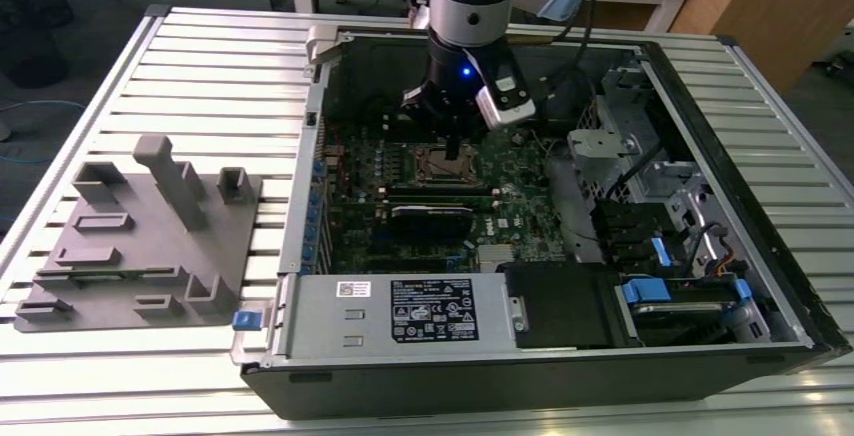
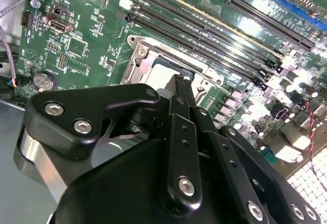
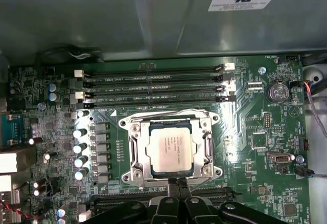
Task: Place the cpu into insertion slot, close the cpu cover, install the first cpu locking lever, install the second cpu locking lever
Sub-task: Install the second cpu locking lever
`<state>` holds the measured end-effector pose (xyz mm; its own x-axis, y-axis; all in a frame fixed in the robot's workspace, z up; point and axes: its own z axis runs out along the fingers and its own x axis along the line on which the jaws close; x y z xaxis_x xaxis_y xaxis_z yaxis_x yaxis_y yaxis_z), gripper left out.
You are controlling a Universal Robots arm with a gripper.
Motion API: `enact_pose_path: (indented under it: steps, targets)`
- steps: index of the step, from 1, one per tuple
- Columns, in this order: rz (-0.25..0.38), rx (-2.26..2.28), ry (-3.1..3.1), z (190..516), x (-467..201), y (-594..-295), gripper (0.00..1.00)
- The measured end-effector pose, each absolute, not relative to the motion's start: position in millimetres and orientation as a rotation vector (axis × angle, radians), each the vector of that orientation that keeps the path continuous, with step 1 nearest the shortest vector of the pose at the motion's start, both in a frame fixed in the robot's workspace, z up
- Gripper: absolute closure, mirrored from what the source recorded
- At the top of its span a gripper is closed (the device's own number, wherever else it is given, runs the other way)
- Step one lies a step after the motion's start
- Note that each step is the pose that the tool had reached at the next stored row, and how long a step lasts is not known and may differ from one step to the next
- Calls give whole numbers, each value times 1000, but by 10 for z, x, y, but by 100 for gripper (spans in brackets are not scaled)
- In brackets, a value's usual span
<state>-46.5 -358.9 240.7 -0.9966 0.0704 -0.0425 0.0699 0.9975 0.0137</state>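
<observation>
Open computer case (image 1: 534, 356) on the slatted table (image 1: 200, 66). The cpu (image 3: 170, 151) sits in the insertion slot (image 3: 138, 155), cpu cover (image 3: 207, 132) around it. Arm descends vertically from the far side; tool (image 1: 454, 148) hangs just above the socket, fingers together, gripping nothing.

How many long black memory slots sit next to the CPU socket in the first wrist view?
4, stacked in parallel rows between the socket and the case wall: slot one, slot two, slot three, slot four. More slot ends peek out beside the gripper, partly hidden.
</observation>
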Motion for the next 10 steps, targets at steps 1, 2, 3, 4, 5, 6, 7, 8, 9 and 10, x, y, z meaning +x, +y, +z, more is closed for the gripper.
enact_pose_path:
  steps: [1, 2, 3, 4, 5, 6, 7, 8, 9, 10]
  targets:
    - [19, 109, 3097, 2407, -465, -3597, 90]
    - [19, 109, 3097, 2407, -465, -3606, 90]
    - [19, 109, 3097, 2407, -465, -3613, 90]
    - [19, 109, 3097, 2407, -465, -3618, 90]
    - [19, 109, 3097, 2407, -465, -3624, 90]
    - [19, 109, 3097, 2407, -465, -3629, 90]
    - [19, 109, 3097, 2407, -465, -3634, 90]
    - [19, 109, 3097, 2407, -465, -3637, 90]
    - [19, 109, 3097, 2407, -465, -3642, 90]
    - [19, 109, 3097, 2407, -465, -3646, 90]
